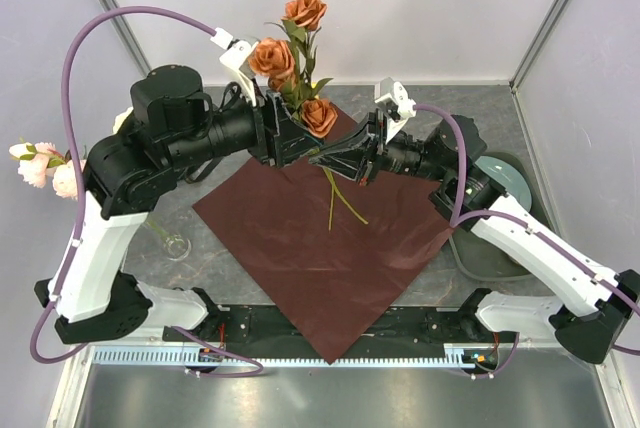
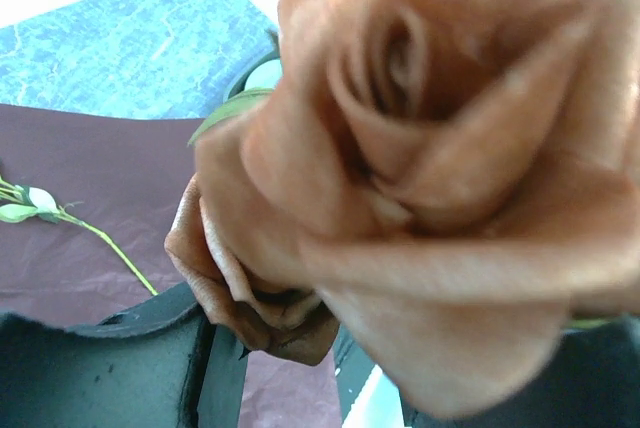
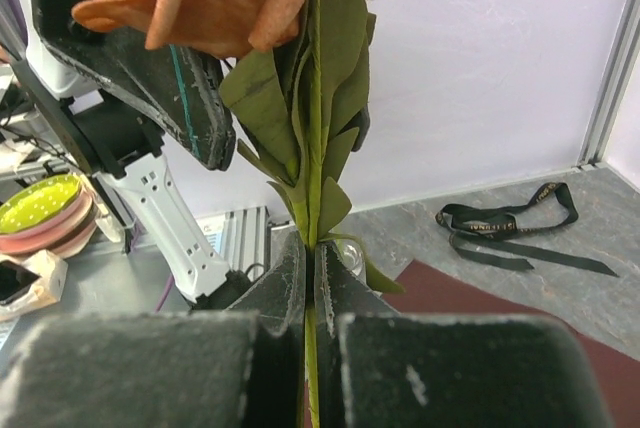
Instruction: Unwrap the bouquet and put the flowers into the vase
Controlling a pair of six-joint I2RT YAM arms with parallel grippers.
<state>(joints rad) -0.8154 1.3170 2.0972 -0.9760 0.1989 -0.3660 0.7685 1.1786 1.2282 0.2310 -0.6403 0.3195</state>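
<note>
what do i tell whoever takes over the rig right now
Right gripper: shut on the stem of the orange roses, held upright over the paper.
Left gripper: around the blooms; can't tell whether it grips.
Done: wrapping paper lies open and flat, ribbon is off. Pink roses seem to be in the vase; the left arm hides their stems.
Left: take the orange roses to the vase.

Three rust-orange roses (image 1: 272,56) upright above flat maroon wrapping paper (image 1: 320,258); clear vase (image 1: 178,245) at left.
</note>
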